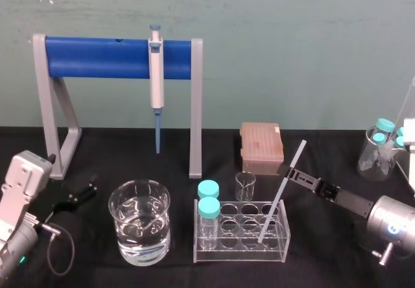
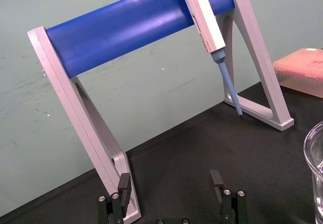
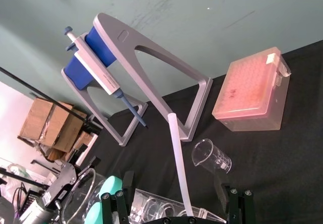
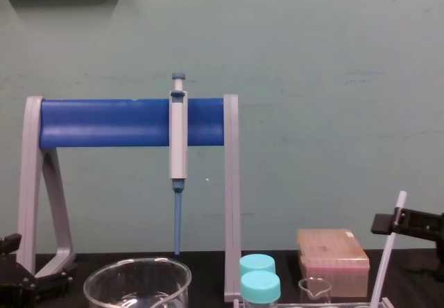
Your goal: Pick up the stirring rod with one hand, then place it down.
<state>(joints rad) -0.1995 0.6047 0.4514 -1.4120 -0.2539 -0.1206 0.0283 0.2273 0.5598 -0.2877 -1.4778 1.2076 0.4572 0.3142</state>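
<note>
The stirring rod (image 1: 275, 207) is a thin translucent white stick that leans tilted, its lower end in a front-right hole of the clear tube rack (image 1: 241, 252). My right gripper (image 1: 297, 176) reaches in from the right at the rod's upper part. In the right wrist view the rod (image 3: 179, 168) rises between the gripper's (image 3: 174, 206) wide-open fingers, touching neither. The chest view shows the rod (image 4: 387, 252) slanting up past the right gripper (image 4: 401, 223). My left gripper (image 1: 79, 196) rests open low at the left, near the stand's foot, holding nothing.
A grey-and-blue pipette (image 1: 156, 67) hangs on the blue-barred stand (image 1: 117, 58) at the back. A water-filled glass beaker (image 1: 139, 222) stands front left. Two teal-capped vials (image 1: 208, 209) sit in the rack's left end. Behind the rack are a small beaker (image 1: 245, 185) and a pink tip box (image 1: 261, 146).
</note>
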